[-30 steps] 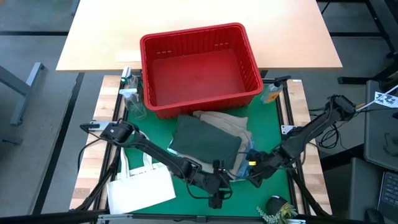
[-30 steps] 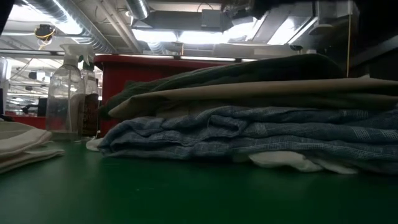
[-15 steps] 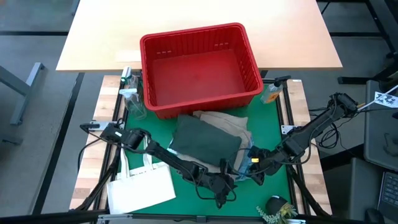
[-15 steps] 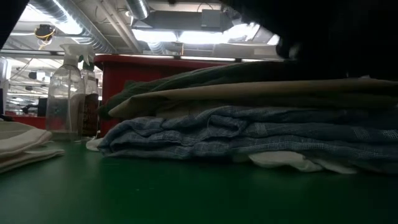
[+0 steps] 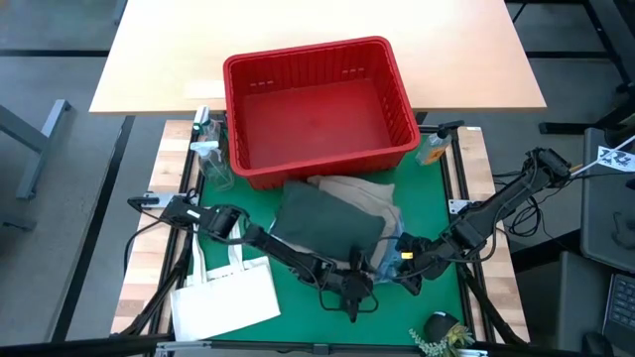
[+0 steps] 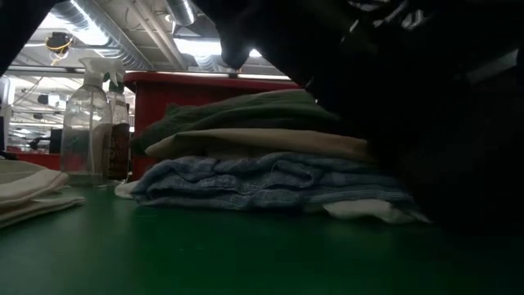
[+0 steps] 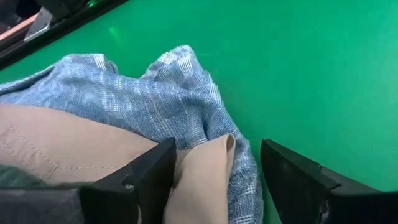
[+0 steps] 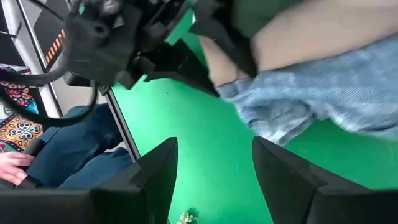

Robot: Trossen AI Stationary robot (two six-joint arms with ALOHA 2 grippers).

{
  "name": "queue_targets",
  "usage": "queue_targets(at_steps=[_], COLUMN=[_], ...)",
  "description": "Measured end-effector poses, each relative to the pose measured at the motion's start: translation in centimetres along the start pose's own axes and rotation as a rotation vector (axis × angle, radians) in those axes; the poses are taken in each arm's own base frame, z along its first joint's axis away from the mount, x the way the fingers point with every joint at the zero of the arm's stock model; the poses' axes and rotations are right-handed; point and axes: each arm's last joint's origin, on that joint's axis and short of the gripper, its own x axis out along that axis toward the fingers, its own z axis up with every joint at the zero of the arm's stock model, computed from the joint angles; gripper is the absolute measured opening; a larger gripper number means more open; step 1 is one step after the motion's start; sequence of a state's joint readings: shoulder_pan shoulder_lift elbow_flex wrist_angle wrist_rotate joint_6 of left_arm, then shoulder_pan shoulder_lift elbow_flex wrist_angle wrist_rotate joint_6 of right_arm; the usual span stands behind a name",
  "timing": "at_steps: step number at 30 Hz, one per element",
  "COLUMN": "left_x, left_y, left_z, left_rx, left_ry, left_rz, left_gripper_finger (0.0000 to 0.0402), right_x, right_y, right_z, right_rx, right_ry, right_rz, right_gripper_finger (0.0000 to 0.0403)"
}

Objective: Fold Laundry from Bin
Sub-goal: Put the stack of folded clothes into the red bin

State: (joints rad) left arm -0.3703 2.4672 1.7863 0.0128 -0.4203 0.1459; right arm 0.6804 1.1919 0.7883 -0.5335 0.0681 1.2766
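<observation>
Red plastic marks your landmark: the bin (image 5: pixel 317 107) stands empty at the far side of the green mat (image 5: pixel 422 193). Just in front of its near wall lies the laundry (image 5: pixel 337 223), a folded stack with a dark green piece (image 6: pixel 246 111) on top, tan cloth (image 7: pixel 74 155) beneath it, blue-and-white weave (image 7: pixel 124 102) lower still, and a white edge (image 6: pixel 360 210) peeking out at the bottom.

Over the last second your left gripper (image 5: pixel 354 288) has come down at the stack's near corner, the corner farthest from the bin. Its fingers (image 7: pixel 146 171) stand wide apart and hold nothing; the tan fold sits between them. Your right gripper (image 5: pixel 405 270) has stayed above the same near edge, beside the left one, its fingers (image 8: pixel 155 168) also spread wide and empty. With the bin emptied and the left gripper closing on the pile, you seem to be near the end, squaring or moving the finished stack.

Around you: two clear spray bottles (image 5: pixel 210 159) stand against the bin's left wall, and a small amber bottle (image 5: pixel 434 149) stands at its right corner. A flat white tote bag (image 5: pixel 223 296) lies well in front of the bin, left of the stack. A person in blue trousers (image 8: pixel 87 146) sits beyond the table's near edge. The two arms crowd each other at that corner, and a pinch could catch only the tan layer.
</observation>
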Motion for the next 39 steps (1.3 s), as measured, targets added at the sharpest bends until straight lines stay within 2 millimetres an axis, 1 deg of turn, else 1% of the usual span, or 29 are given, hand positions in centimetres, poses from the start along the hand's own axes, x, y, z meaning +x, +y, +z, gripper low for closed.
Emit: queue_targets(at_steps=[4, 9, 13, 17, 19, 21, 23, 27, 32, 36, 39], left_x=[0.1, 0.0, 0.1, 0.0, -0.1, -0.2, -0.3, -0.8, -1.5, -1.8, -1.8], left_y=[0.3, 0.3, 0.4, 0.4, 0.4, 0.5, 0.7, 1.6, 2.9, 3.8, 4.3], left_z=[-0.2, -0.5, -0.6, -0.6, -0.3, 0.2, 1.0, 3.1, 5.4, 6.4, 6.6], left_rx=[0.01, 0.044, 0.036, -0.023, -0.067, -0.116, -0.159, -0.21, -0.243, -0.258, -0.264], left_ry=[0.019, 0.061, 0.065, 0.064, 0.059, 0.051, 0.034, -0.015, -0.053, -0.063, -0.062], left_rz=[0.007, 0.034, 0.045, 0.071, 0.091, 0.118, 0.149, 0.249, 0.33, 0.378, 0.398], left_gripper_finger=[0.0218, 0.0173, 0.0118, 0.0049, 0.0021, 0.0017, 0.0021, 0.003, 0.0021, 0.0024, 0.0025], right_x=[0.0, 0.0, 0.0, 0.0, 0.0, -0.2, -0.3, -0.6, -1.2, -1.3, -0.8], right_y=[0.0, 0.0, 0.1, 0.1, 0.2, 0.4, 0.6, 1.0, 1.3, 1.1, 0.8], right_z=[0.0, 0.0, 0.0, -0.1, -0.4, -0.9, -1.7, -3.8, -6.3, -7.8, -8.7], right_rx=[0.0, 0.0, 0.0, 0.002, 0.015, 0.037, 0.063, 0.101, 0.191, 0.284, 0.346], right_ry=[0.0, 0.0, 0.017, 0.032, 0.04, 0.053, 0.066, 0.046, -0.107, -0.251, -0.276], right_rz=[0.0, 0.001, 0.012, 0.02, 0.022, 0.03, 0.035, 0.037, 0.058, 0.081, 0.053], right_gripper_finger=[0.0207, 0.0207, 0.0207, 0.0207, 0.0207, 0.0207, 0.0207, 0.0207, 0.0207, 0.0207, 0.0207])
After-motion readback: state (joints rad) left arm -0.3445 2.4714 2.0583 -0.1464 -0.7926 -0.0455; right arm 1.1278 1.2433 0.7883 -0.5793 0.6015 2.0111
